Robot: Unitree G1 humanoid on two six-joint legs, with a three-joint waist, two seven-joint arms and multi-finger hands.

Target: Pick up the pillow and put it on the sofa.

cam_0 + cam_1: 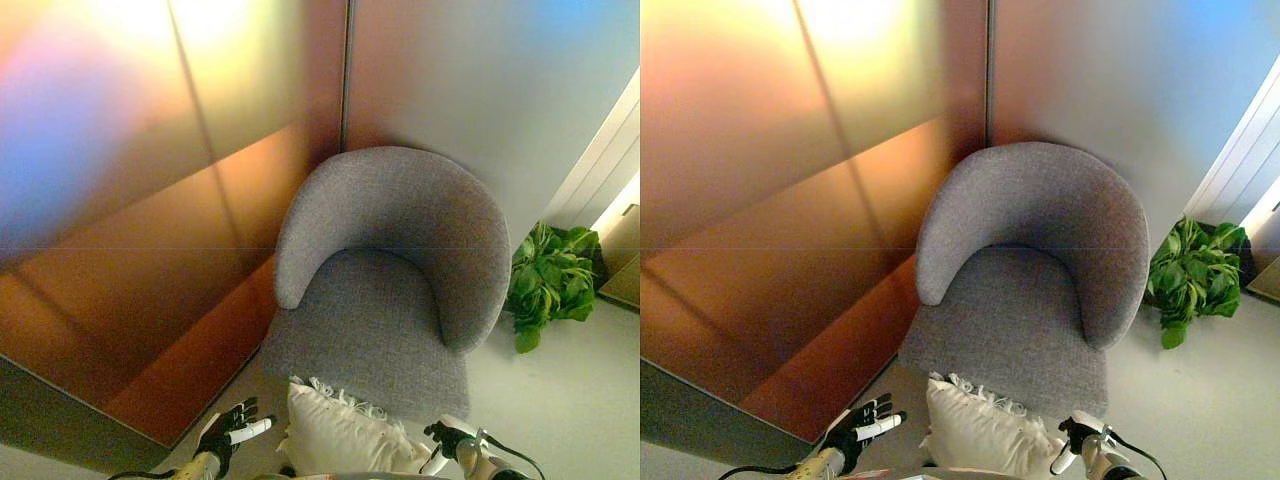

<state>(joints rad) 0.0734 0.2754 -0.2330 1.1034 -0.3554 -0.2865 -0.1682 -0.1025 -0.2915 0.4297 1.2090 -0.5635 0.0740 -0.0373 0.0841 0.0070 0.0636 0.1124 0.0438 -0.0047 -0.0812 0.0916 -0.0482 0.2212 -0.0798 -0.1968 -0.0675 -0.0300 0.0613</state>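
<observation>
Pillow: your cream-white fabric pillow with a fringed upper edge (345, 438) sits at the bottom of both views, between the two hands, its fringe just meeting the front edge of the seat. You cannot tell from here whether it lies on the floor or is lifted.
Sofa: the grey woven-fabric armchair with a rounded, wrap-around backrest (400, 270) stands in the corner, its seat bare.
Left hand: your dark left hand with white-covered fingers (231, 431) shows at the lower left, just beside the pillow's left edge. The fingers are spread and fairly straight, gripping nothing; a gap shows between them and the fabric.
Right hand: your dark right hand with white tips (447, 445) is at the pillow's right corner. Its fingers are near the fabric, but you cannot tell whether they actually clasp it.
Surroundings: a leafy green potted plant (550, 282) stands right of the armchair on the pale floor (570, 400); glossy copper-brown wall panels (150, 260) run along the left.
</observation>
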